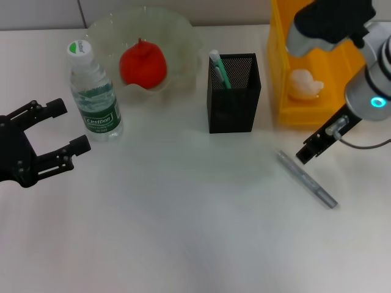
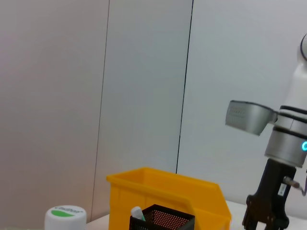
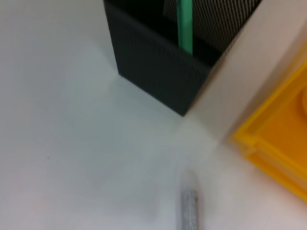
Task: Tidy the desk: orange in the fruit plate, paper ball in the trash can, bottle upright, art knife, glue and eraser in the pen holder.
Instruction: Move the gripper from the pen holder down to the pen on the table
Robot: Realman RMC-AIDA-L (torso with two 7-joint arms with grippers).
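Observation:
The bottle [image 1: 96, 93] stands upright at the left; its cap shows in the left wrist view [image 2: 64, 215]. The orange [image 1: 142, 64] lies in the fruit plate [image 1: 183, 36]. The paper ball [image 1: 304, 84] lies in the yellow trash can [image 1: 287, 113]. The pen holder [image 1: 233, 107] holds a green-and-white stick [image 1: 219, 68]. The grey art knife [image 1: 305, 179] lies on the table, also seen in the right wrist view [image 3: 188, 208]. My right gripper [image 1: 305, 152] hovers just above the knife's far end. My left gripper [image 1: 68, 127] is open and empty, left of the bottle. The eraser is out of view.
The trash can [image 2: 163, 194] stands close to the right of the pen holder [image 2: 163, 221], and both show in the right wrist view, the holder [image 3: 153, 62] beside the can [image 3: 278, 148]. The white table [image 1: 183, 232] stretches toward the front.

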